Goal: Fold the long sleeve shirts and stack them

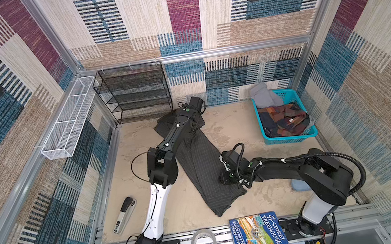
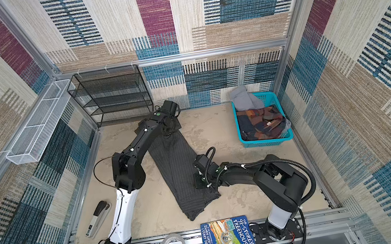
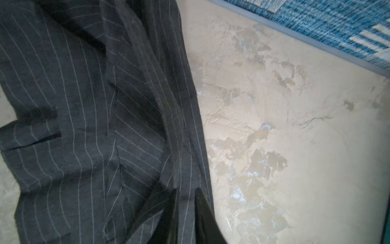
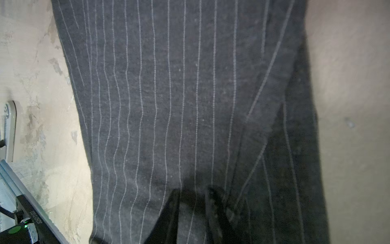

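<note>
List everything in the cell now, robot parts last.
pinstriped shirt: one, charcoal, table centre
basket: one, teal, far right corner
grey garment: one, grey, over basket's far rim
plaid garment: one, orange-navy, inside basket
mesh shelf: one, black, far left
wire tray: one, white, left wall
stapler: one, black-grey, near left
tape roll: one, clear, near rail
book: one, blue, near rail
unidentified item: one, pale blue, near right, partly hidden
left end effector: one, black, opening over shirt's far end
right end effector: one, black, part open at shirt's near half
</note>
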Controlling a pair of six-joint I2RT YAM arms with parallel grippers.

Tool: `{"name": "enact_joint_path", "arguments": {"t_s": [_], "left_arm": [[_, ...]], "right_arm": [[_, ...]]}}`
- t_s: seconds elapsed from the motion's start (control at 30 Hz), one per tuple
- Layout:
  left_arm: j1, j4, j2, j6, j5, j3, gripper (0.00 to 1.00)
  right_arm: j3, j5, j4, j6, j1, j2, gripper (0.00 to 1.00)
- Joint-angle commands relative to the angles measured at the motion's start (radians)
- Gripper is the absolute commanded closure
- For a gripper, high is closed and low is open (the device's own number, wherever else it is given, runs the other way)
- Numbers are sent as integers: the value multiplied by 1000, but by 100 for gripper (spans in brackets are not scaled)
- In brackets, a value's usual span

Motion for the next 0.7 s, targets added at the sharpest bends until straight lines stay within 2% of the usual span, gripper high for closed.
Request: {"name": "enact_joint_path", "arguments": {"t_s": [0.0, 0.07, 0.17, 0.5, 0.67], "left_arm": [[10, 15, 78, 13, -1, 86, 81], [23, -4, 126, -6, 11, 135, 81], [42, -19, 133, -18, -19, 115, 80], [70, 7, -29, 56, -115, -103, 55], [144, 41, -29, 42, -51, -181, 54]], "right_arm": [[7, 1, -58, 10, 1, 19, 74], [16, -1, -60, 10, 1, 33, 74], [30, -9, -60, 10, 1, 51, 74], [53, -5, -63, 9, 1, 93, 75], [49, 5, -74, 19, 1, 89, 75]]}}
